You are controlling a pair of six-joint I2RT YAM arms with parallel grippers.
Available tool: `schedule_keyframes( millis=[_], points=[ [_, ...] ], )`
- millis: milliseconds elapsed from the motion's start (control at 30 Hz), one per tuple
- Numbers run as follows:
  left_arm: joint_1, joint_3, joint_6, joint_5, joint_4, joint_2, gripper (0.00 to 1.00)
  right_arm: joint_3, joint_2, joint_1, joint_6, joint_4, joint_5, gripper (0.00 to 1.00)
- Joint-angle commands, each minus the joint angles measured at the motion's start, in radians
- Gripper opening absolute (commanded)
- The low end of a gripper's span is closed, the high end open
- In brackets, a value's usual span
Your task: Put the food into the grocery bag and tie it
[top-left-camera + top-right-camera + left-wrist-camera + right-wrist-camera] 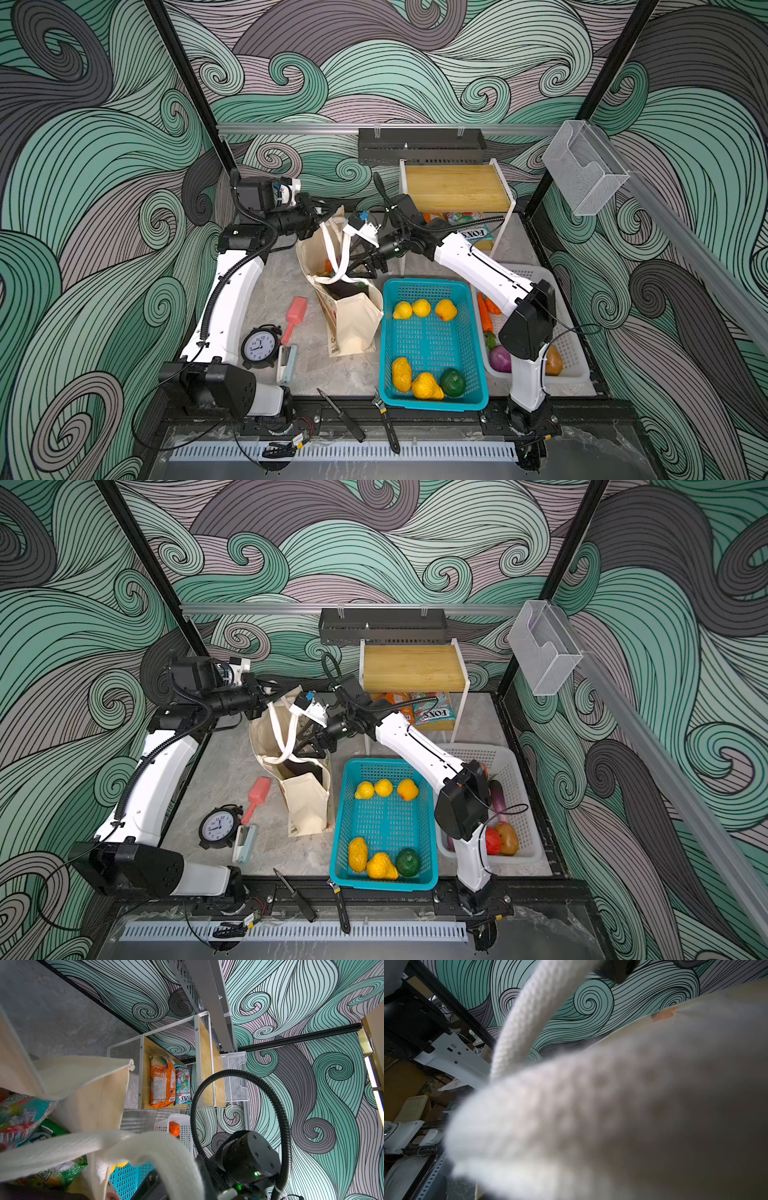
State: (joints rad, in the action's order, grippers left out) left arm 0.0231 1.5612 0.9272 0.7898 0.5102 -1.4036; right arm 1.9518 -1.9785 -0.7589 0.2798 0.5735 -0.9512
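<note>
Grocery bag (pixel 353 328) beside right gripper (pixel 362 268)

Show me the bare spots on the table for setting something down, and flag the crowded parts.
Free: the strip between the left arm and the grocery bag, behind the pink scoop; and the patch in front of the bag, beside the teal basket. Crowded: the bag mouth, where left tool and right tool meet the handles; around the clock.
</note>
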Motion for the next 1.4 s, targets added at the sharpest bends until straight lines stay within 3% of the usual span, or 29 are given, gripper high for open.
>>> schedule_keyframes(
  millis=[0, 367, 600, 733, 900, 967, 1033, 1133, 1267, 1367],
  points=[
    [0.005, 0.008, -0.03, 0.007, 0.005, 0.003, 0.0, 0.001, -0.03, -0.04, -0.019, -0.112, 0.022, 0.67],
    [0.007, 0.062, 0.018, 0.035, -0.01, -0.094, 0.0, -0.15, 0.058, -0.072, -0.113, -0.404, -0.094, 0.69],
    [0.008, 0.052, -0.002, 0.058, 0.0, -0.074, 0.03, -0.175, 0.077, -0.075, -0.171, -0.465, -0.145, 0.72],
    [0.008, 0.024, 0.005, 0.068, -0.039, -0.061, 0.02, -0.219, 0.077, -0.102, -0.302, -0.639, -0.186, 0.77],
    [0.006, 0.046, -0.019, 0.125, -0.007, -0.064, 0.03, -0.231, 0.083, -0.163, -0.13, -0.528, 0.005, 0.82],
    [0.003, 0.044, 0.002, 0.163, -0.016, -0.06, 0.03, -0.239, 0.076, -0.171, -0.115, -0.519, 0.014, 0.83],
    [0.002, 0.027, 0.042, 0.201, -0.051, -0.048, 0.01, -0.254, 0.077, -0.172, -0.125, -0.541, 0.018, 0.99],
    [0.001, -0.018, 0.113, 0.244, -0.118, -0.026, 0.01, -0.318, 0.103, -0.178, -0.13, -0.661, 0.048, 1.0],
    [0.008, -0.024, 0.076, 0.218, -0.069, 0.037, 0.02, -0.36, 0.114, -0.21, -0.055, -0.731, 0.103, 0.97],
    [0.004, -0.024, 0.067, 0.217, -0.063, 0.039, 0.02, -0.405, 0.107, -0.223, -0.147, -0.903, 0.112, 0.97]
  ],
)
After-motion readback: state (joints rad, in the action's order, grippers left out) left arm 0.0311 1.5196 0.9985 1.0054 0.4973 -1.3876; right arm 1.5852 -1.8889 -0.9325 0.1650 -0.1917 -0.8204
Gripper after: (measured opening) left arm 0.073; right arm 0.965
